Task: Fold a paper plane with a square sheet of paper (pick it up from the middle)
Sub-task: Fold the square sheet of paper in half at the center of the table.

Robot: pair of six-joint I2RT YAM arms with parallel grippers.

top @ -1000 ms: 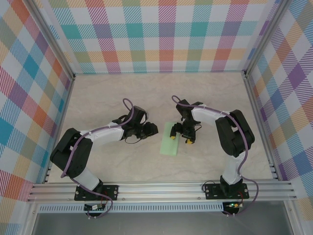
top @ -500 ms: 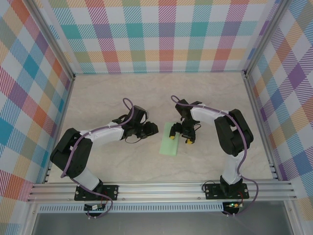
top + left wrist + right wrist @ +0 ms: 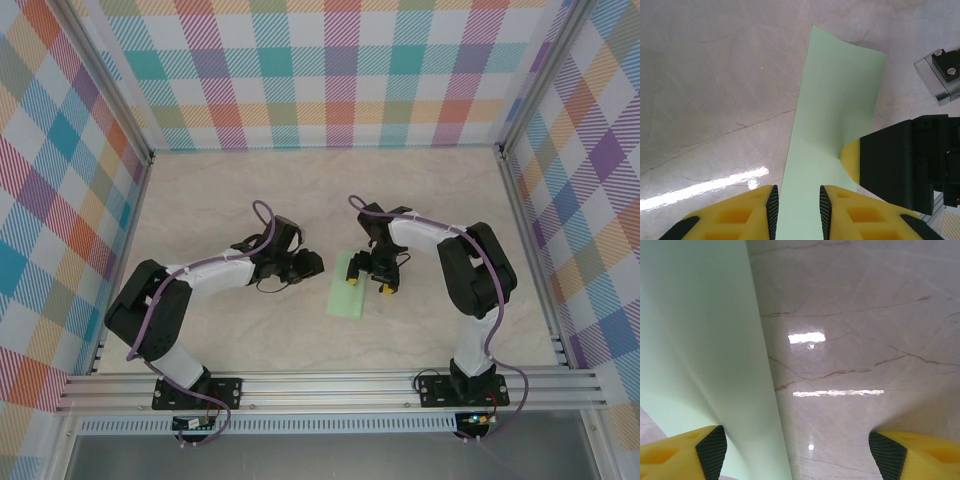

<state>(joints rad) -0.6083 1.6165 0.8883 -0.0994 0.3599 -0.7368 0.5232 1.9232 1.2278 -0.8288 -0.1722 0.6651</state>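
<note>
The pale-green sheet of paper (image 3: 351,286) lies mid-table as a narrow oblong. In the left wrist view the paper (image 3: 835,100) runs away from my fingers, its far end lifted in a curl. My left gripper (image 3: 317,265) sits at the sheet's left edge. Its jaws (image 3: 797,215) stand a narrow gap apart with paper showing between them, not pinched. My right gripper (image 3: 370,284) straddles the sheet's right edge and is wide open (image 3: 800,455). Its left fingertip (image 3: 851,159) touches the paper (image 3: 700,340), which bows up beside it. Its other finger (image 3: 890,455) is over bare table.
The marble-look tabletop (image 3: 250,190) is walled by checked panels on three sides. An aluminium rail (image 3: 330,385) carrying both arm bases runs along the near edge. Both arms' elbows fold back toward that rail.
</note>
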